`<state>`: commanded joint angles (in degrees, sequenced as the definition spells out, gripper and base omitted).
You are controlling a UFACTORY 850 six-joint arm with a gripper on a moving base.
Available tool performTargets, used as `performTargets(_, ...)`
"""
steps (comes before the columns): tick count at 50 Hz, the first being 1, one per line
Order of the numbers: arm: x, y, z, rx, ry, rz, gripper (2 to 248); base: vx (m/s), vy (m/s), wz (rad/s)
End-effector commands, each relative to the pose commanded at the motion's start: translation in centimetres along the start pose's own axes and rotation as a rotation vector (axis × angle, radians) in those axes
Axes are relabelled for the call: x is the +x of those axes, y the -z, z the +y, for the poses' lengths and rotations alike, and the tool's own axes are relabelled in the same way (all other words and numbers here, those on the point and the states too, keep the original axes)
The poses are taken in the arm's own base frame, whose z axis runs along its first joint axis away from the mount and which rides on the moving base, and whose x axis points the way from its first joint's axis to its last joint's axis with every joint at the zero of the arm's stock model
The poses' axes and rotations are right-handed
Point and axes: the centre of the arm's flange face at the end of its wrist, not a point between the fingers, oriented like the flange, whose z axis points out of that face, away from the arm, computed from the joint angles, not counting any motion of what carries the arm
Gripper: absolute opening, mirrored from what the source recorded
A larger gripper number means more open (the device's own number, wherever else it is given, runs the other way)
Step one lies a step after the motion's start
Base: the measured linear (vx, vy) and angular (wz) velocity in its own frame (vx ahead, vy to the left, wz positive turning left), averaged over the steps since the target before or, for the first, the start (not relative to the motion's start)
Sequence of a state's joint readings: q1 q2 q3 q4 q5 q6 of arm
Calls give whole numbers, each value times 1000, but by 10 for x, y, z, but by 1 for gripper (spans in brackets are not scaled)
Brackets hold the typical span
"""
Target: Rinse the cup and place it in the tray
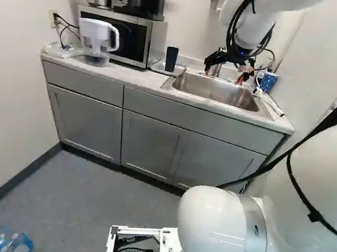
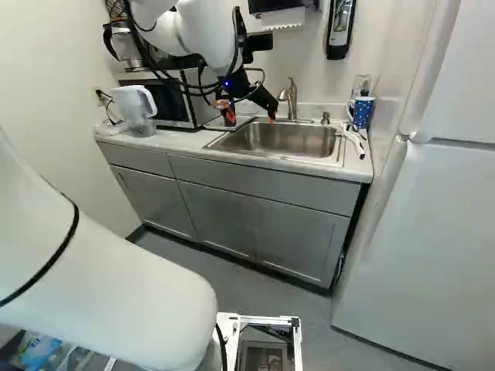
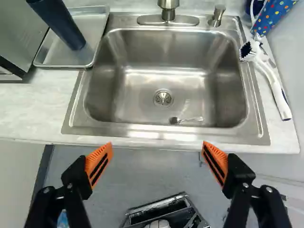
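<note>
Pale countertop (image 3: 33,107) holds the tray (image 3: 93,28), 1 dark cup (image 1: 171,58) upright inside; the tool (image 3: 157,145) gapes empty, so probably retreat smoothly, clear of the faucet (image 2: 290,100).

The wrist view's edge cut off the faucet (image 3: 168,4) at twelve o'clock from the drain (image 3: 163,98), the dark cup (image 3: 61,23) at ten and the spotted mug (image 3: 279,14) at two.

Arm (image 1: 320,174) is extended from near to far, wrist (image 1: 252,27) raised at the far end. Gripper (image 1: 223,77) is angled downward. Fingers (image 3: 77,176) are spread wide; orange pads (image 3: 99,164) are held well apart, left and right, turned toward each other.
</note>
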<state>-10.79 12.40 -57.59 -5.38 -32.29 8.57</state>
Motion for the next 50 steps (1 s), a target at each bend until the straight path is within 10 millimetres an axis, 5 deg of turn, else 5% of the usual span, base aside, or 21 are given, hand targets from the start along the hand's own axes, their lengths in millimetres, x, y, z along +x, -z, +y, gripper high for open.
performTargets(50,0,0,0,0,0,0,247,-150,23,2)
